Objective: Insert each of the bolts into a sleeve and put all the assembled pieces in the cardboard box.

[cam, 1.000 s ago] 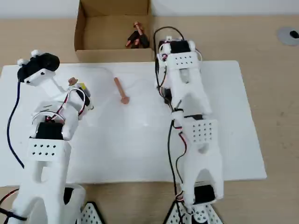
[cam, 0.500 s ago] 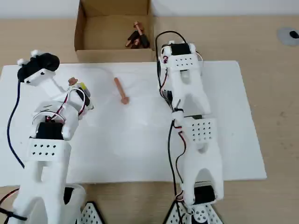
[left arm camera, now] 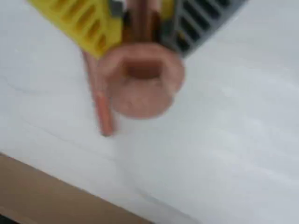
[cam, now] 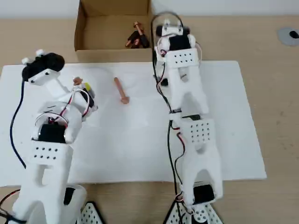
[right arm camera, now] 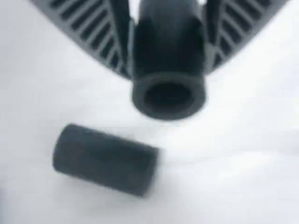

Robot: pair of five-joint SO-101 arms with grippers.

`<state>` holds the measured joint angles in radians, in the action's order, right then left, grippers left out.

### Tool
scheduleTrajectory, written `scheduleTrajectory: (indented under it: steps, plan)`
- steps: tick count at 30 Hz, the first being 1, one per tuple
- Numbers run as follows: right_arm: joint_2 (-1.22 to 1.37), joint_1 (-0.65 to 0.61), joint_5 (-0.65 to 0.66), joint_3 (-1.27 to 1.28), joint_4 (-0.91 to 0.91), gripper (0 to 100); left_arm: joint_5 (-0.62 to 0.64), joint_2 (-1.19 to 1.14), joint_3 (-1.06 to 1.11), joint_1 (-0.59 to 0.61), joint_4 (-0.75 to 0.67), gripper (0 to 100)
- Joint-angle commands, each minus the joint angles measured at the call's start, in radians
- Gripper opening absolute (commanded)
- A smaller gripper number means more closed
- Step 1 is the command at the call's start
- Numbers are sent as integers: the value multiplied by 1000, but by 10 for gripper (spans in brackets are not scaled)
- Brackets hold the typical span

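My left gripper [cam: 80, 85] hangs over the left part of the white mat [cam: 140, 149], shut on a copper bolt [left arm camera: 140, 79]; the bolt's head sticks out from between the yellow and grey fingers of the left gripper [left arm camera: 142, 28]. A second copper bolt [cam: 120, 90] lies loose on the mat to its right. In the right wrist view my right gripper [right arm camera: 168, 46] is shut on a black sleeve [right arm camera: 168, 88], just above the mat. Another black sleeve [right arm camera: 105, 158] lies on its side beside it. The right arm [cam: 182, 79] hides both sleeves from above.
The cardboard box [cam: 84, 28] stands open beyond the mat's far edge, with a few assembled pieces [cam: 138, 39] in its right corner. Wooden tabletop surrounds the mat. A grey disc [cam: 288, 35] sits at the far right.
The right arm has stretched farther toward the box side of the mat. My left gripper has shifted slightly to the right with its bolt. The loose bolt has not moved.
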<state>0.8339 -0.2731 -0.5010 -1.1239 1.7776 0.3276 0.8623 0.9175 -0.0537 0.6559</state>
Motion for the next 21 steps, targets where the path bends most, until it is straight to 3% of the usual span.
scheduleTrajectory:
  steps: [1, 7, 15, 18, 21]
  plan:
    - [-246, -44, 0, -65, 12, 12, -11, 154, -44, -74, 3, 4]
    - [-501, -70, 2, 10, 12, 12, -187, 410, 31, -150, 11, 4]
    - [-915, -302, 5, 524, 8, 12, -456, 823, 172, -146, 155, 4]
    - [-1035, -320, 6, 716, -51, 12, -463, 975, 212, -115, 203, 4]
    - [-1161, -318, 38, 869, -120, 12, -408, 954, 173, -58, 212, 4]
